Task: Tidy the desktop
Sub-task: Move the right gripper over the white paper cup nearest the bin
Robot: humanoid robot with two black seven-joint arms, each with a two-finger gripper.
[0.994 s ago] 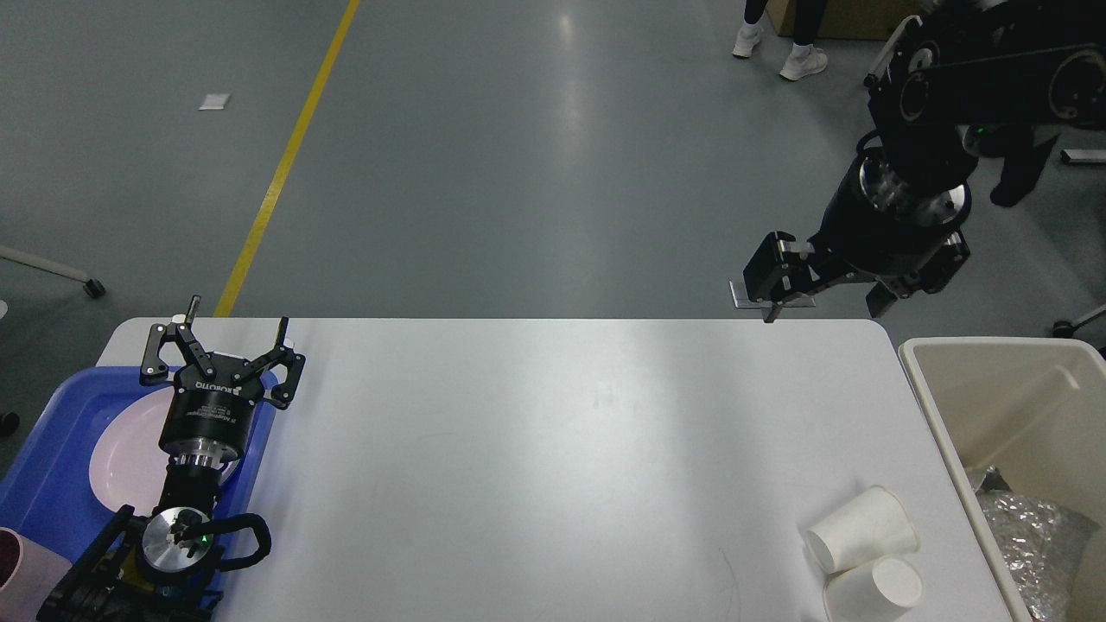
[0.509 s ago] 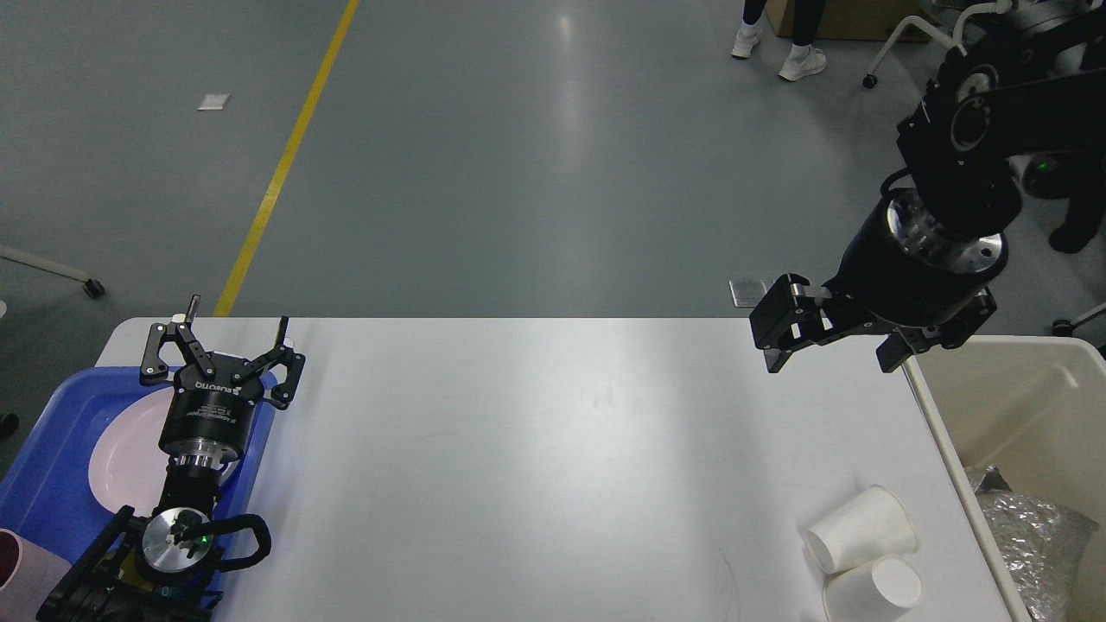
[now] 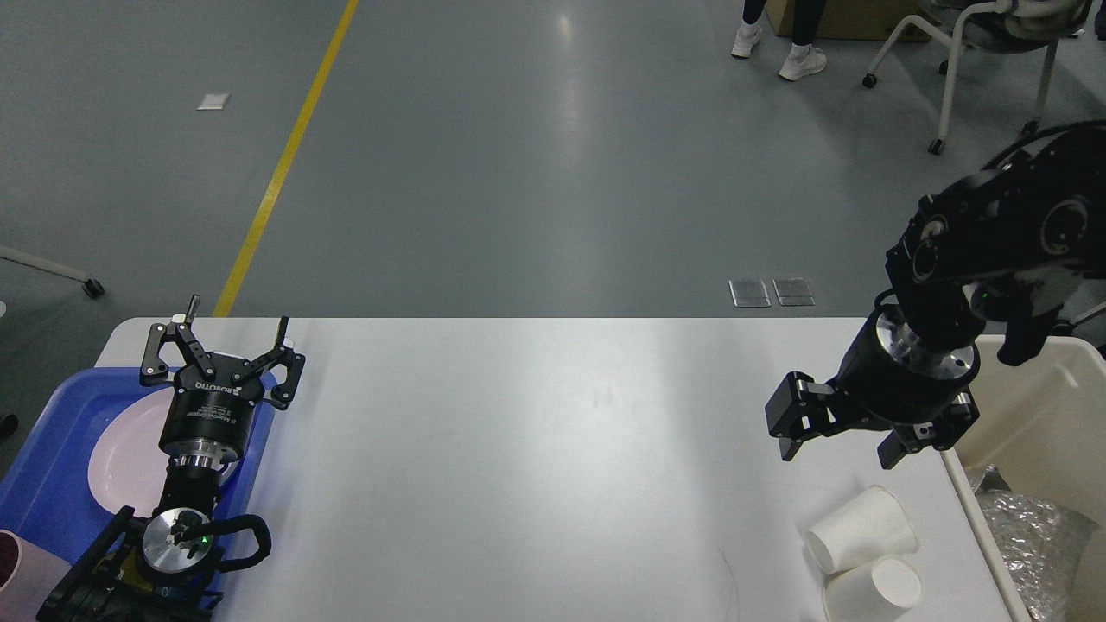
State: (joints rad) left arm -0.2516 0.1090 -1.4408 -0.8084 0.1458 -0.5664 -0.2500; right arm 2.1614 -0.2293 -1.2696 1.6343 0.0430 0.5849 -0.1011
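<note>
The desktop [image 3: 536, 449] spreads out white and bare between our two grippers, filling the lower half of the view.

Our left gripper [image 3: 226, 335] sits over the desktop's left part, its jaws spread wide apart with nothing between them. The fingertips point toward the table's far edge. Under and behind the jaws lies a blue tray [image 3: 52, 492] holding a pale pink plate [image 3: 130, 458]; the tray rests at the left end of the table, and a pink cup [image 3: 17, 570] shows at the tray's near corner.

Our right gripper [image 3: 834, 445] hangs above the right end of the desktop, jaws apart and empty, pointing straight down. Just beneath the jaws, a little nearer to us, two white paper cups [image 3: 860, 529] lie on their sides on the table, touching each other, clear of the fingers. To the right of these jaws stands a beige bin [image 3: 1037, 406] beside the table edge, with crumpled foil [image 3: 1032, 527] inside it.
</note>
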